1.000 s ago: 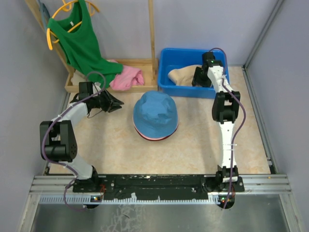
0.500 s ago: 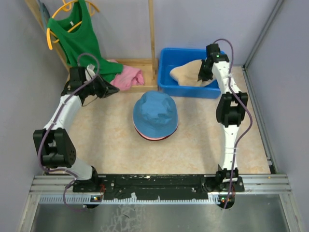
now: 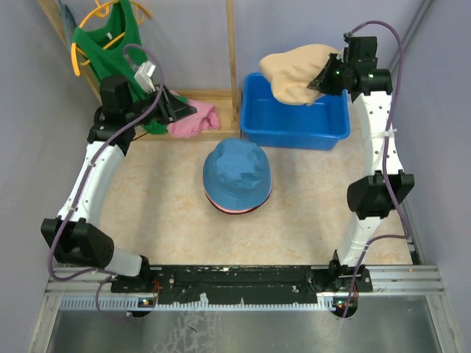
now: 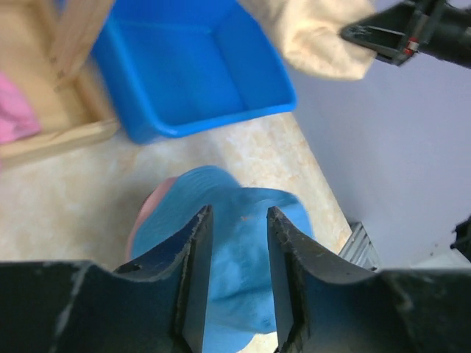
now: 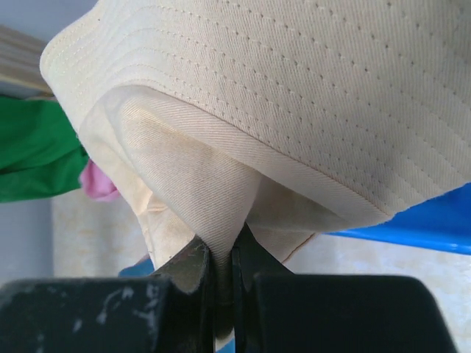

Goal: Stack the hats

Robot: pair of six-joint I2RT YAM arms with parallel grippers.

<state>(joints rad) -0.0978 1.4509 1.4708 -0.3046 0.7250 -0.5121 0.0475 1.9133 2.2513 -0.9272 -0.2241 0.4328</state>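
The beige hat [image 3: 302, 72] hung in the air above the far side of the blue tub [image 3: 294, 121], clear of its rim, with its crown toward the left. The right hand [image 3: 318, 82] held it from the right. From above we could see only that the hand met the cloth. The right wrist view showed the grip itself: both fingers [image 5: 193, 268] were pressed together on a fold of the hat's pale lining, just under the stitched brim, and the rest of the hat draped over and around them.

The blue hat [image 3: 237, 173] sat crown up in the middle of the counter [image 3: 162, 213], well apart from the tub. From above, only a thin strip of colour showed under its near edge. The left wrist view, looking down on it from the far left, showed a pink brim [image 4: 143, 220] sticking out from beneath the blue one.

The left hand [image 3: 188, 110] was raised at the far left, near the bright pink cloth [image 3: 193, 119] on the wooden rack [image 3: 213, 95]. Its own camera showed its fingers spread partway, with nothing between them. The green shirt [image 3: 121, 59] hung from a yellow hanger [image 3: 85, 29] at the far left corner, behind that arm.
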